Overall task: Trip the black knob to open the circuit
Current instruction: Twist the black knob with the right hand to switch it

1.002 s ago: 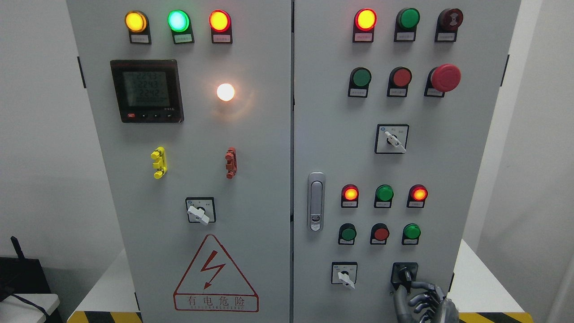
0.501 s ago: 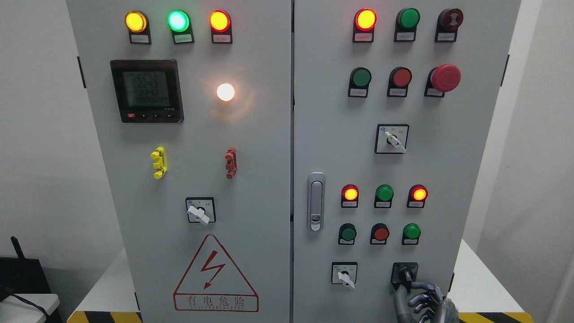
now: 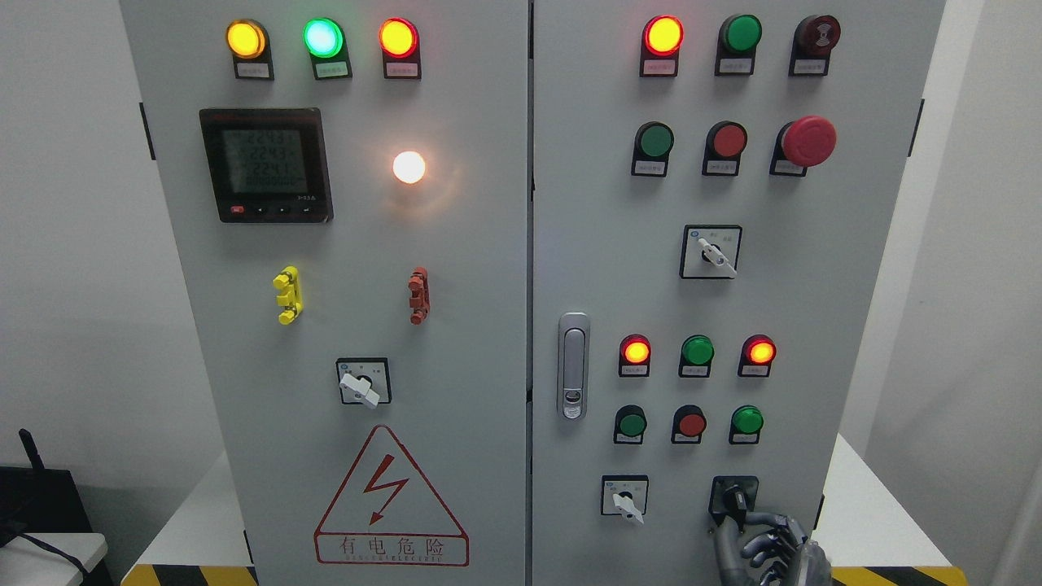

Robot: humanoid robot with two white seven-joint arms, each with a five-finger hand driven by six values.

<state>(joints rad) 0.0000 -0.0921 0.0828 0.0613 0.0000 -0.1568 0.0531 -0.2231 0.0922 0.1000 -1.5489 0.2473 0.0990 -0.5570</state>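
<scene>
One right hand, cut off below, fingers touching the black knob.

Bright, even, sharp head view.
The white lamp blew out, casting a warm halo on the grey cabinet; lit indicators glowed, shadows stayed faint, edges slightly bowed.

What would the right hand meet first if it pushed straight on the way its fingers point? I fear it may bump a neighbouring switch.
The black knob: the right hand points up-left, fingertips apparently touching it already, though depth is unclear.
</scene>
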